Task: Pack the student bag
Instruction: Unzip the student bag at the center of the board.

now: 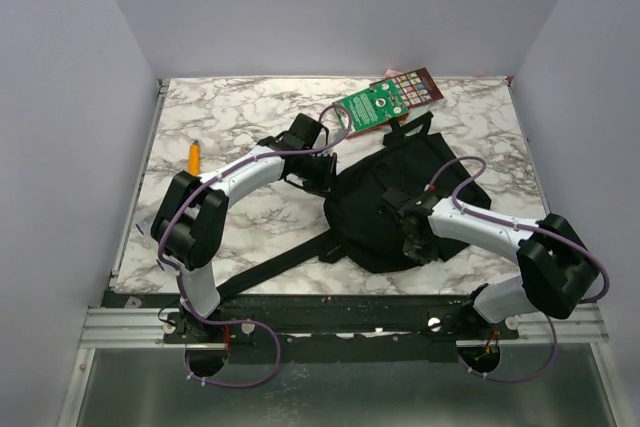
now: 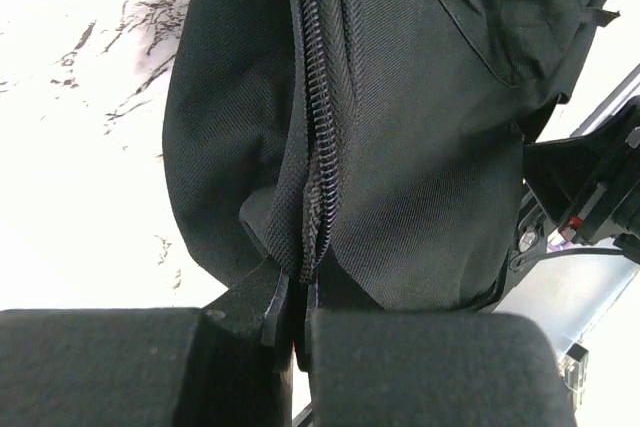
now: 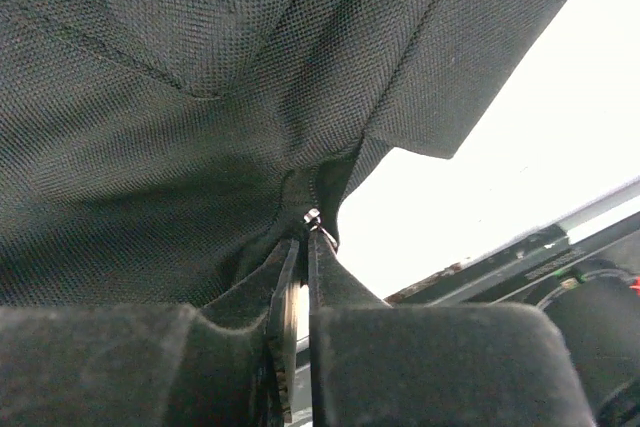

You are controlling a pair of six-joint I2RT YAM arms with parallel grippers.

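The student bag point(image 1: 385, 202) is a soft black backpack lying flat at centre right of the marble table. My left gripper point(image 1: 322, 175) is at the bag's left edge. In the left wrist view the left gripper point(image 2: 296, 292) is shut on the fabric at the end of the bag's zipper point(image 2: 322, 127). My right gripper point(image 1: 412, 239) is on the bag's near part. In the right wrist view the right gripper point(image 3: 305, 242) is shut on a fold of the bag point(image 3: 180, 127), where a small metal zipper piece point(image 3: 313, 216) shows at the tips.
A green-covered book point(image 1: 375, 105) lies on a maroon one point(image 1: 422, 85) at the back, just behind the bag. An orange pen point(image 1: 194, 156) lies at the left. A long black strap point(image 1: 270, 267) runs from the bag toward the near left. Grey walls enclose the table.
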